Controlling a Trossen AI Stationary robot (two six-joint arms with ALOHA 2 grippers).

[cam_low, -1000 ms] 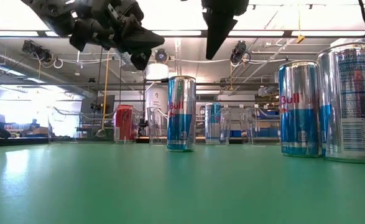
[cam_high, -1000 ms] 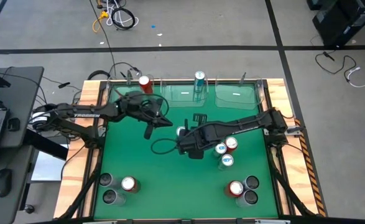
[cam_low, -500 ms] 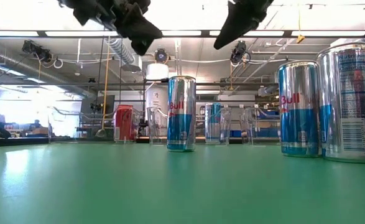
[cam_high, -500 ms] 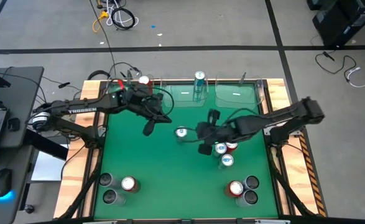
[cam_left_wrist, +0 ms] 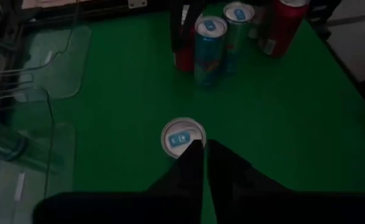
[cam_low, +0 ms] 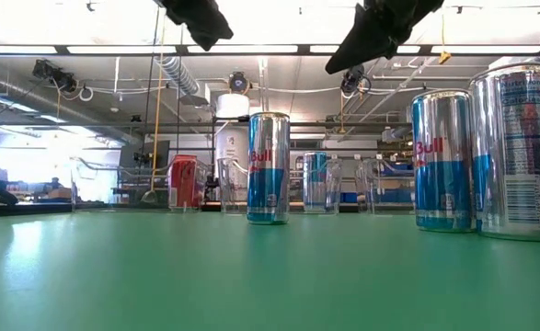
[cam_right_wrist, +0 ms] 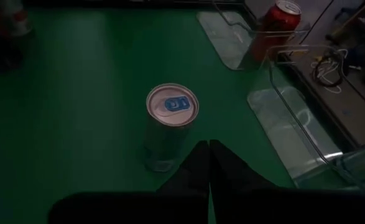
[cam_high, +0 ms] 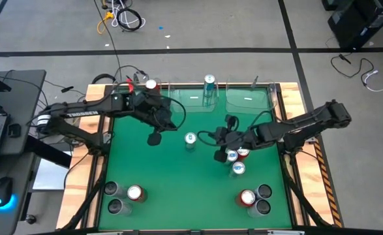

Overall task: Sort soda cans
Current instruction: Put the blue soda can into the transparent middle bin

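Soda cans stand in groups on the green table [cam_high: 171, 176]. One blue-and-white can [cam_high: 190, 140] stands alone near the centre. The left gripper [cam_high: 154, 138] hangs at its 9 o'clock, fingers nearly together, holding nothing. The right gripper [cam_high: 220, 155] hangs at its 4 o'clock, closed and empty, partly covering another can. In the low view both grippers are cut off at the top edge.
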